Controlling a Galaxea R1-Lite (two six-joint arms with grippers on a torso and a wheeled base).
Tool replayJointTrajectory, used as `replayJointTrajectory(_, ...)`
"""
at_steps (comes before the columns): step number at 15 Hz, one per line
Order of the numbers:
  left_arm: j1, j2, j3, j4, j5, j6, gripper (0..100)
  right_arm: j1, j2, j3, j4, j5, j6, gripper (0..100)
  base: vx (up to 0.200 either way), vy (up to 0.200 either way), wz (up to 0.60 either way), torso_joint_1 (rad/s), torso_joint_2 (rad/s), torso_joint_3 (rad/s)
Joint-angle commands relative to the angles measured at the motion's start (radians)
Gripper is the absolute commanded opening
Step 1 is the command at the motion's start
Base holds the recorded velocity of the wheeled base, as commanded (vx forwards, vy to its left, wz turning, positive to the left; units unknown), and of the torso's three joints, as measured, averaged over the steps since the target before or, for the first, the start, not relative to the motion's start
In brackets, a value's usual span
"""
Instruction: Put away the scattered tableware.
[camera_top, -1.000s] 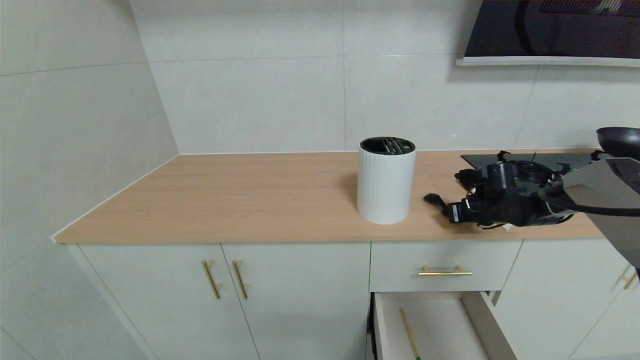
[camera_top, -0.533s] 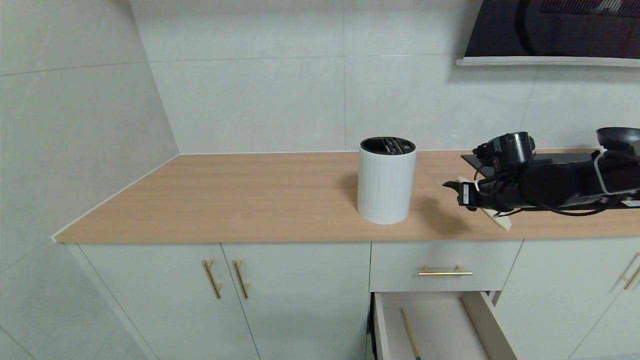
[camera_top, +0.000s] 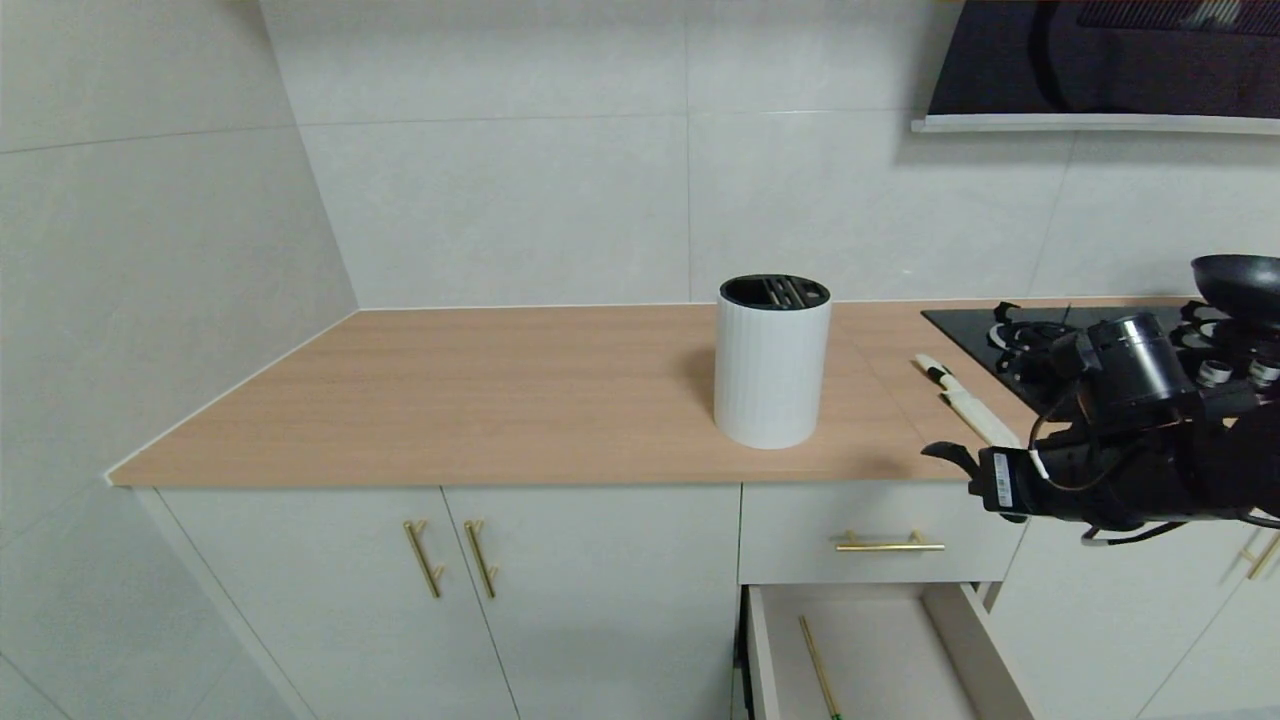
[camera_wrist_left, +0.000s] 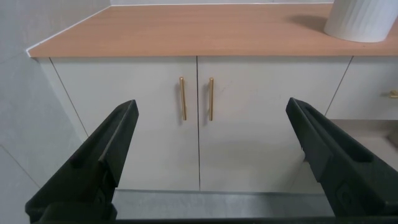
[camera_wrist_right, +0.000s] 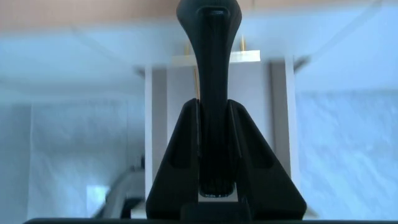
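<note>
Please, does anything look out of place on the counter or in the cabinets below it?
Yes, two things. A white knife lies loose on the countertop between the white holder and the stove, not put away. Below, a drawer stands open with a thin stick inside.

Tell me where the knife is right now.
In the head view the knife lies flat on the wooden counter, on the robot's right side, between the white holder and the stove, just beyond the right gripper.
</note>
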Motion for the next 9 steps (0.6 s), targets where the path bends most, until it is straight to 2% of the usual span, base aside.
replayJointTrajectory(1,0.000,0.000,0.000,0.000,0.001,0.000,100,0.009,-0.061,0.059,-0.003,0.004,-0.008,0,0.000,0.000,0.00,0.000,0.00,0.000)
replayJointTrajectory(4,0.000,0.000,0.000,0.000,0.001,0.000,100,0.004,-0.047,0.086,-0.008,0.004,-0.062,0,0.000,0.000,0.00,0.000,0.00,0.000)
replayJointTrajectory(9,0.000,0.000,0.000,0.000,0.001,0.000,100,0.007,-0.030,0.110,-0.068,0.004,-0.062,0,0.000,0.000,0.00,0.000,0.00,0.000)
